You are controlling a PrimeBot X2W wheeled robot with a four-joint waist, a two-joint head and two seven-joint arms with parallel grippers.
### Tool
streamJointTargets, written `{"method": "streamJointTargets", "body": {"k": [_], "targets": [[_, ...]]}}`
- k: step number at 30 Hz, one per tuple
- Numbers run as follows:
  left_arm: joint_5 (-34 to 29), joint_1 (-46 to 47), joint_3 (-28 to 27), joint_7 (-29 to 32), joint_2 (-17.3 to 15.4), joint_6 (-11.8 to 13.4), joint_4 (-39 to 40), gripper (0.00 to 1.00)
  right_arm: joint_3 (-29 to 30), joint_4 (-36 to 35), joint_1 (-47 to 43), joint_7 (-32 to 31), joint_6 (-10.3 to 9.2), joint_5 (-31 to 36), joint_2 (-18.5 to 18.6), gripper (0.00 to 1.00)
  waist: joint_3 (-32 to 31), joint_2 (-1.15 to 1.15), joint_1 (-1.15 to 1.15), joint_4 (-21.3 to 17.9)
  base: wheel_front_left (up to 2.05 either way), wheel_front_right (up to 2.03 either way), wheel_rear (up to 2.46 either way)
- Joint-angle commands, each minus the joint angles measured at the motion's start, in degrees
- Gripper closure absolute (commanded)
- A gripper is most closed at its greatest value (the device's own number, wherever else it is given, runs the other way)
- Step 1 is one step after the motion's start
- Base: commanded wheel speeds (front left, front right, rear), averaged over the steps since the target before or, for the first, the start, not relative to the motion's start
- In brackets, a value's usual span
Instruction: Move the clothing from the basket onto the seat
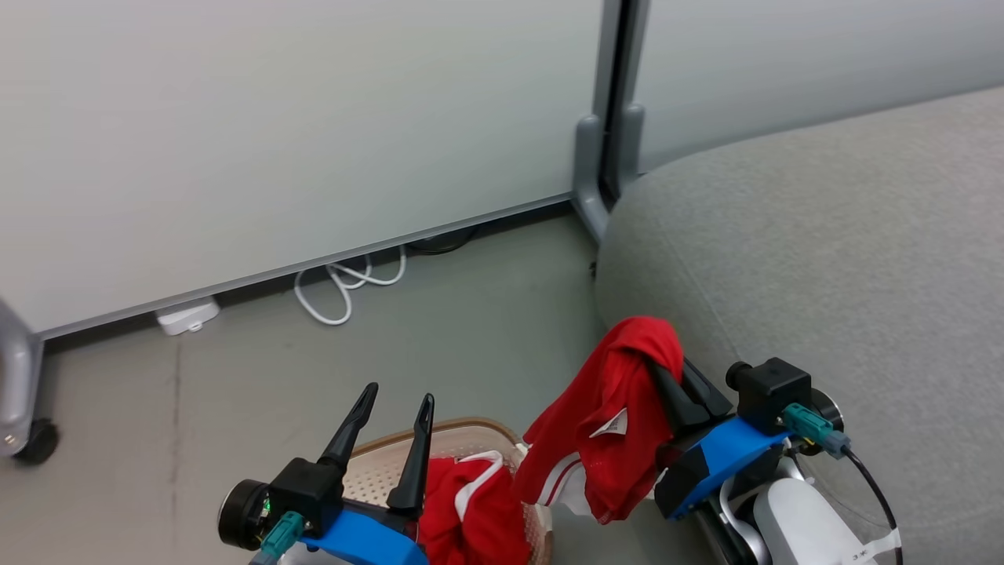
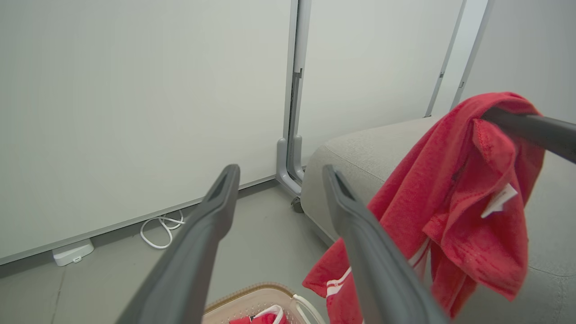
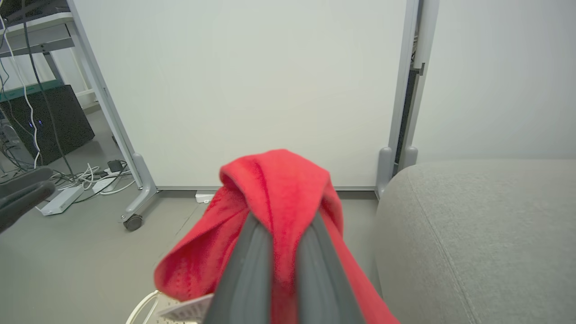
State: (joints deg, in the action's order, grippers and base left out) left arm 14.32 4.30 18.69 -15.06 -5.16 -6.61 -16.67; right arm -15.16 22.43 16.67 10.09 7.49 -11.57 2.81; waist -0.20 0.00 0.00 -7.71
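Observation:
My right gripper [image 1: 657,362] is shut on a red garment [image 1: 612,416] with white stripes, holding it in the air beside the corner of the grey seat [image 1: 831,243]. The fabric drapes over the fingers [image 3: 252,252] and hangs down, a white tag showing. In the left wrist view the same garment [image 2: 454,202] hangs at the right. A second red garment [image 1: 471,502] with white trim lies in the cream basket [image 1: 376,471] at the bottom. My left gripper [image 1: 398,399] is open above the basket, nothing between its fingers [image 2: 211,216].
Grey partition panels stand behind, with a post foot [image 1: 592,180] by the seat's corner. A white cable [image 1: 345,286] and a white adapter [image 1: 187,315] lie on the floor along the panel. A caster [image 1: 35,439] sits at the far left.

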Motion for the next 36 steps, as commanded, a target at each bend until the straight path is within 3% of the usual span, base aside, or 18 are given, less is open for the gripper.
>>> {"method": "streamJointTargets", "body": {"k": [1, 11, 21, 36], "targets": [[-0.43, 0.41, -0.42, -0.16, 0.24, -0.41, -0.09, 0.0, -0.06, -0.65, -0.5, -0.29, 0.01, 0.05, 0.14, 1.0, 0.42, 0.0, 0.0, -3.09, 0.0, 0.0, 0.0], [-1.51, 1.05, -1.24, -0.17, 1.01, -0.89, -0.41, 0.0, -0.82, -1.46, 0.45, -0.52, 0.01, 0.07, 0.14, 1.0, 1.8, 0.0, 0.0, -12.09, 0.0, 0.0, 0.0], [-2.23, 1.58, -2.04, -0.17, 1.05, -0.84, -0.68, 0.0, -1.39, -1.84, 0.58, -0.05, 0.01, -1.04, 0.12, 1.0, 3.35, 0.0, 0.0, -18.15, 0.0, 0.0, 0.0], [-1.88, 2.26, -1.82, -0.17, 0.35, -0.86, -0.33, 0.0, -1.78, -0.66, 1.43, 1.14, 0.01, -2.35, 0.11, 1.0, 4.73, 0.0, 0.0, -22.0, 0.0, 0.0, 0.0]]}}
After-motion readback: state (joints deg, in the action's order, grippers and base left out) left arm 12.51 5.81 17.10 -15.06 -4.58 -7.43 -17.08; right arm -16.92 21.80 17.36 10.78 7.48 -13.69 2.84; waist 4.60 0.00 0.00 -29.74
